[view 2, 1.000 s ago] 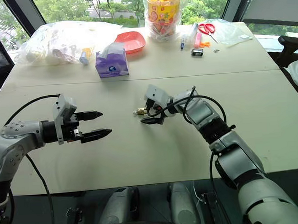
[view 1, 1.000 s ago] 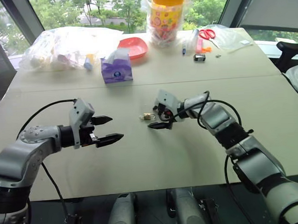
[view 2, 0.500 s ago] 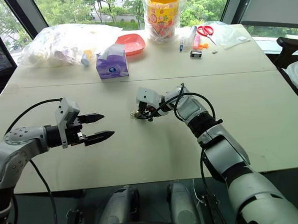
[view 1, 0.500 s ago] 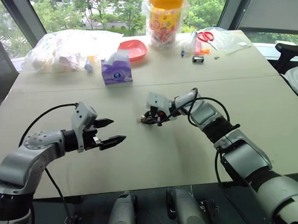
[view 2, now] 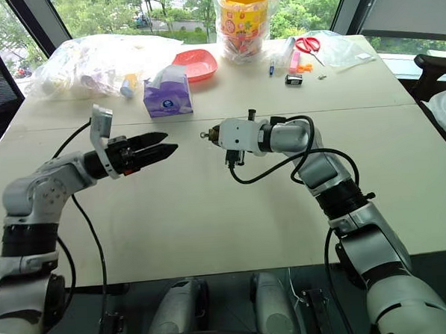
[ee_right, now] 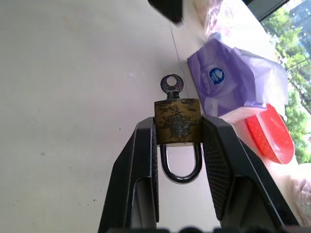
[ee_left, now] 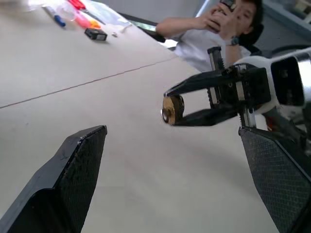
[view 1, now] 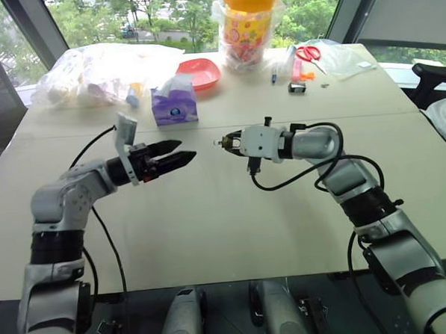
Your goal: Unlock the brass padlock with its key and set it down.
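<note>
Above the middle of a large beige table (view 1: 234,234), the right gripper (ee_right: 178,145) pinches a small brass padlock (ee_right: 177,121) between its two black fingers, jaws closed on the golden body's flat sides. The lock is held clear of the tabletop. Its thin silver shackle loop (ee_right: 180,164) points back into the gap between the fingers, and a small silvery metal key (ee_right: 171,86) stands in the keyhole at the outer end, its round pierced head jutting past the fingertips.

The left gripper (view 1: 179,153) hangs near, facing the lock across a short gap, its black fingers spread wide and holding nothing. In the left wrist view the padlock shows end-on as a small brass disc (ee_left: 172,108) at the tip of the opposing claw, with a seated person (ee_left: 214,29) behind, past the table's edge.

Along the table's far edge lie a purple tissue packet (view 1: 174,104), a shallow red-orange plastic bowl (view 1: 200,69), a heap of clear plastic bags (view 1: 91,73) toward the far left corner, a tall yellow-lidded jar wrapped in plastic (view 1: 251,23), and red-handled scissors (view 1: 308,54) toward the far right corner.
</note>
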You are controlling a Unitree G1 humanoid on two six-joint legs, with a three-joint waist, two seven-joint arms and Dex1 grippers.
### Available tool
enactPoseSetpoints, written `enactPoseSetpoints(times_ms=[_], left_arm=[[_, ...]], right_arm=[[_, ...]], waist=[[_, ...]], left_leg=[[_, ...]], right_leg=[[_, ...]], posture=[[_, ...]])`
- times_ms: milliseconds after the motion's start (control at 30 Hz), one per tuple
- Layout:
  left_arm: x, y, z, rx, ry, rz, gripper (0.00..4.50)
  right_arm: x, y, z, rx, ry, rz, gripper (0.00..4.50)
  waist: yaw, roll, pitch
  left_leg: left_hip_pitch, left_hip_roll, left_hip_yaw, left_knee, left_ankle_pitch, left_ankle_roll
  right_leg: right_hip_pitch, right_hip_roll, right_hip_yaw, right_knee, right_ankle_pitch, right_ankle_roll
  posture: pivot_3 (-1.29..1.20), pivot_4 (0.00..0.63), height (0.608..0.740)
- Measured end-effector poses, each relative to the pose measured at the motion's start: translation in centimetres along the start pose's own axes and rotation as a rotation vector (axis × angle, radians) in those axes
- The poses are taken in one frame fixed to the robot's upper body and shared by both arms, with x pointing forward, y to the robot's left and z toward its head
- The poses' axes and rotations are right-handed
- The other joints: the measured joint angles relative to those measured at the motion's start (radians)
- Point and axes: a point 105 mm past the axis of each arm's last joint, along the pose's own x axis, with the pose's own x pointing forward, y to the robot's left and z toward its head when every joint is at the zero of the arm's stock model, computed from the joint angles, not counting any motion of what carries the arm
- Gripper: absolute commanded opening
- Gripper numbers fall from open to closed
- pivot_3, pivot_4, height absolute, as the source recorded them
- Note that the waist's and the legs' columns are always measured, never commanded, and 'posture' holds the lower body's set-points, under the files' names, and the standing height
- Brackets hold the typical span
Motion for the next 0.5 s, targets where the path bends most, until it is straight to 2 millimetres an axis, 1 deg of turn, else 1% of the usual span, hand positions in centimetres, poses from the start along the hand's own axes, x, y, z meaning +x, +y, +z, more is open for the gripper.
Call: enactPoseSetpoints(times_ms=[67,100,200,367,500], left_arm=[[0.9,0.3,-0.2,-0.010,0.008,-0.032,3.74],[1.3,0.3,-0.4,-0.015,0.018,-0.053,3.40],[2.1,0.4,-0.9,-0.026,0.044,-0.100,2.19],[2.8,0.3,-0.9,-0.028,0.049,-0.140,2.19],[3.3,0.3,-0.6,-0.027,0.037,-0.151,2.19]], right_arm=[[0.0,0.0,0.4,-0.001,-0.003,-0.010,0.71],[0.0,-0.1,0.7,-0.004,-0.005,-0.017,0.71],[-0.1,-0.3,1.3,-0.012,-0.006,-0.037,0.71],[-0.3,-0.1,1.1,-0.002,0.017,-0.046,0.71],[-0.4,-0.1,1.5,-0.007,0.013,-0.051,0.71]], waist=[[0.001,0.000,0.000],[0.000,0.000,0.000],[0.001,0.000,0.000],[0.003,0.000,0.000],[0.003,0.000,0.000]], left_leg=[[0.000,0.000,0.000,0.000,0.000,0.000],[0.000,0.000,0.000,0.000,0.000,0.000],[0.000,0.000,0.000,0.000,0.000,0.000],[-0.001,0.000,0.000,0.000,0.000,0.000],[-0.001,0.000,-0.001,0.000,0.000,0.000]], right_leg=[[0.000,0.000,0.000,0.000,0.000,0.000],[0.000,0.000,0.000,0.000,0.000,0.000],[0.000,0.000,0.000,-0.001,0.000,0.000],[0.000,0.000,0.000,-0.001,0.000,0.000],[0.000,0.000,0.000,-0.001,0.000,0.000]], posture=[[0.00,0.150,0.740],[0.00,0.150,0.740],[0.00,0.150,0.740],[0.00,0.150,0.740],[0.00,0.150,0.740]])
